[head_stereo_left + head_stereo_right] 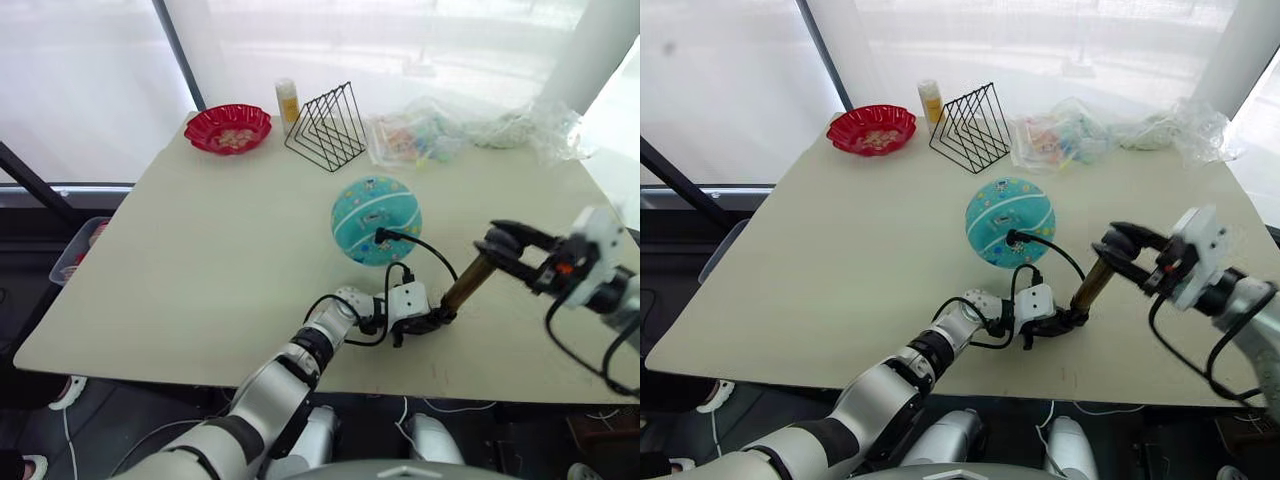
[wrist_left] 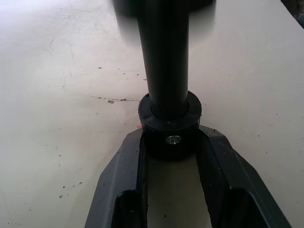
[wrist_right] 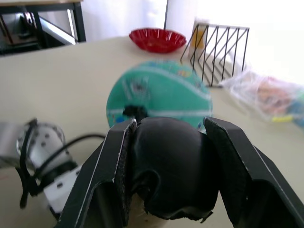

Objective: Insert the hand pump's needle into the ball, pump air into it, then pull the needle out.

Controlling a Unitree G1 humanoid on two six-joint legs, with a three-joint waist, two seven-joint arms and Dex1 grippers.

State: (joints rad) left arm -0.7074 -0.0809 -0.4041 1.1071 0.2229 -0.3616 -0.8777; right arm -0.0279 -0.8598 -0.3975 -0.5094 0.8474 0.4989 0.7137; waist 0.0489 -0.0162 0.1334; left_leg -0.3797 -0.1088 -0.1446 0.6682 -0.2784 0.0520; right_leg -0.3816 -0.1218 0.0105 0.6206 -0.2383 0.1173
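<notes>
**Two grippers hold a hand pump beside an inflated ball**

On a pale table (image 1: 200,260), the hand pump (image 1: 464,284) leans at a slant between the robot's two arms. The left gripper (image 1: 432,320) has its black fingers closed around the pump's black base cap, low against the tabletop; the left wrist view shows the cap wedged tight between them. The right gripper (image 1: 497,250) clamps the black handle at the pump's raised end, its fingers pressed against both sides of the grip. The pump's thin black hose (image 1: 425,247) arcs up and over to the teal-blue ball (image 1: 375,219), round and standing just beyond the left gripper; the needle itself is too small to make out where the hose meets the ball. At the table's far edge sit a red bowl (image 1: 228,128), a black wire rack (image 1: 326,127), a yellow bottle (image 1: 287,101) and clear plastic bags (image 1: 420,135)
</notes>
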